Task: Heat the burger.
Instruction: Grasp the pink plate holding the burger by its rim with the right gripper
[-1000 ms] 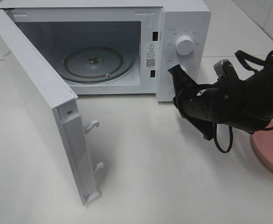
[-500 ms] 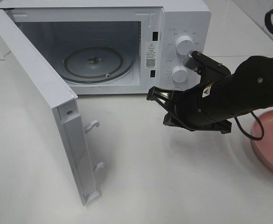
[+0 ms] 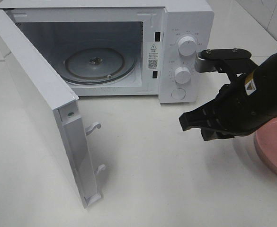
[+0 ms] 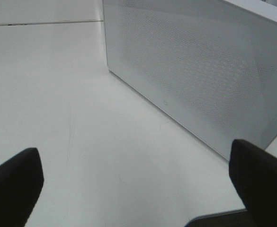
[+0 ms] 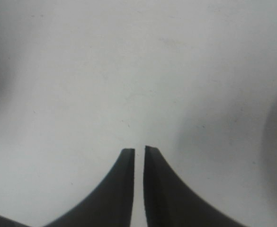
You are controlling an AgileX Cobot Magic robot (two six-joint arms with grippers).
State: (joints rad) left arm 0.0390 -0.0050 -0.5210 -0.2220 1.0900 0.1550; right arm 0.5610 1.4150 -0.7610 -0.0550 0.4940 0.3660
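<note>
Exterior high view: the microwave (image 3: 185, 19) stands with its door (image 3: 39, 104) wide open and the glass turntable (image 3: 94, 64) in its cavity. The left wrist view shows the left gripper (image 4: 133, 151) just outside that door, fingers spread wide and empty. In front of the microwave's knobs (image 3: 182, 74), the right gripper (image 3: 184, 124) hovers over the table (image 3: 143, 179), fingertips almost together with a thin slit between, gripping nothing. Past it, on the microwave's knob side, lies a pink plate (image 3: 273, 151). Where the burger is I cannot tell.
</note>
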